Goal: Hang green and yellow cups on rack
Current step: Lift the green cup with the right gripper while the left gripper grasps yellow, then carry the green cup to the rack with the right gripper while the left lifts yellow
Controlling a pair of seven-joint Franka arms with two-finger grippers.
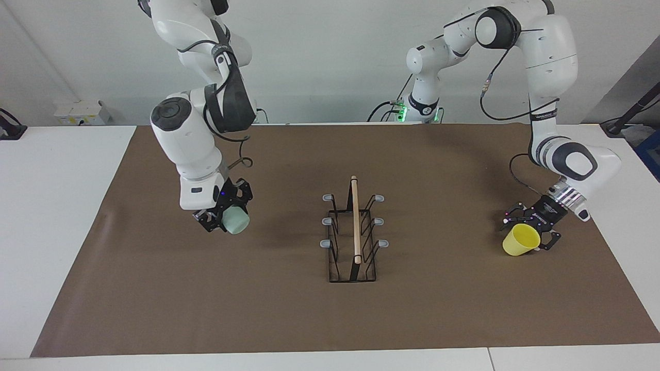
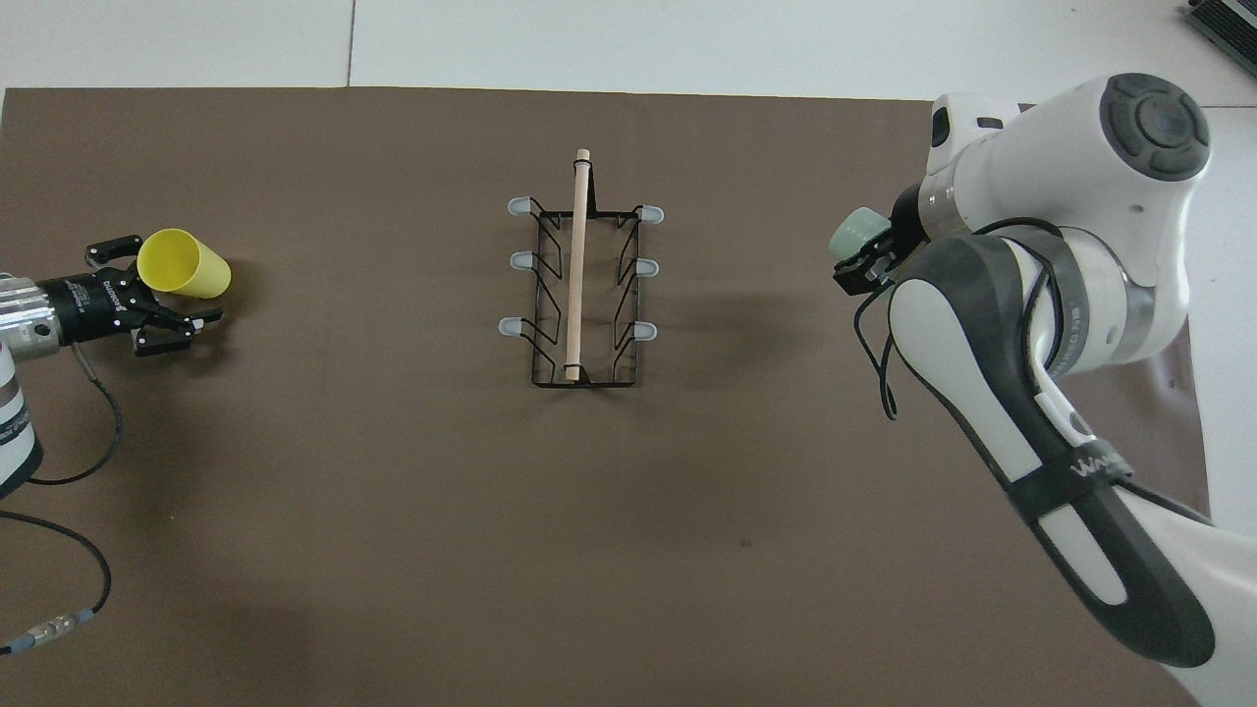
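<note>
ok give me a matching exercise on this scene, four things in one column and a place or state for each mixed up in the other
Things:
1. pale mint green plastic cup
2. bright yellow plastic cup
3. black wire rack with the wooden rod
4. left gripper

States:
A. open, down at a cup that stands upright on the brown mat
B. held in the shut right gripper, up above the mat
C. standing upright toward the left arm's end of the table
D. standing mid-table, no cup on any prong

Pairs: 1-B, 2-C, 3-D, 4-A
</note>
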